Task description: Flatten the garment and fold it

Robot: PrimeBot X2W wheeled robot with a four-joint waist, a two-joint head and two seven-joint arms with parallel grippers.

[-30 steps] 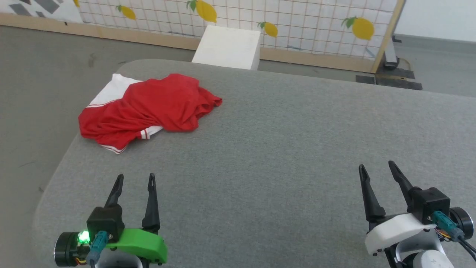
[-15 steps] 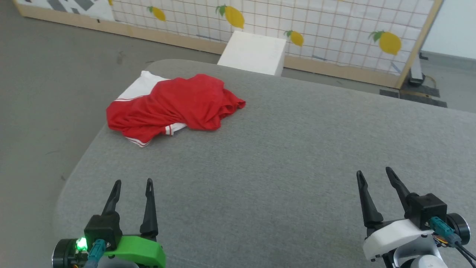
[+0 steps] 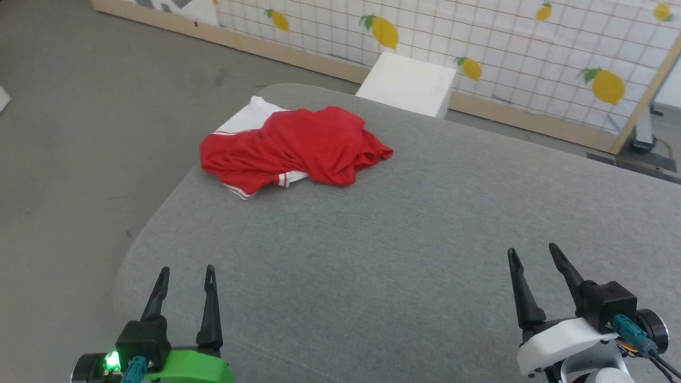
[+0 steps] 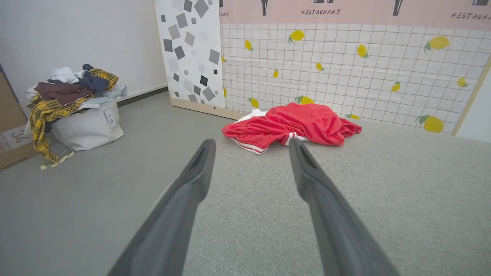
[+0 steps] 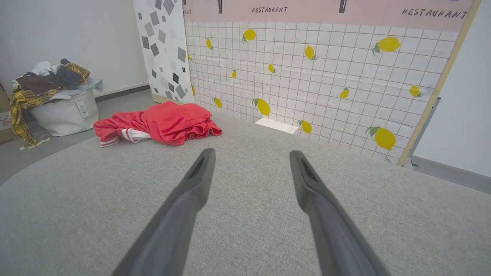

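Note:
The garment (image 3: 298,149) is a red shirt with white sleeves and striped trim, lying crumpled in a heap at the far left corner of the grey table (image 3: 399,239). It also shows ahead in the left wrist view (image 4: 295,124) and at the left in the right wrist view (image 5: 161,122). My left gripper (image 3: 187,272) hovers open over the near left of the table, well short of the garment. My right gripper (image 3: 532,252) is open at the near right, with nothing between its fingers.
A white box (image 3: 407,82) stands on the floor behind the table, before a lemon-print grid wall (image 3: 505,48). A white bin heaped with clothes (image 4: 73,111) sits on the floor to the left. The table's rounded left edge (image 3: 138,244) lies close to my left gripper.
The camera has turned left, so the whole scene has shifted right in the head view. The garment keeps its place relative to the table; both grippers have moved with the camera.

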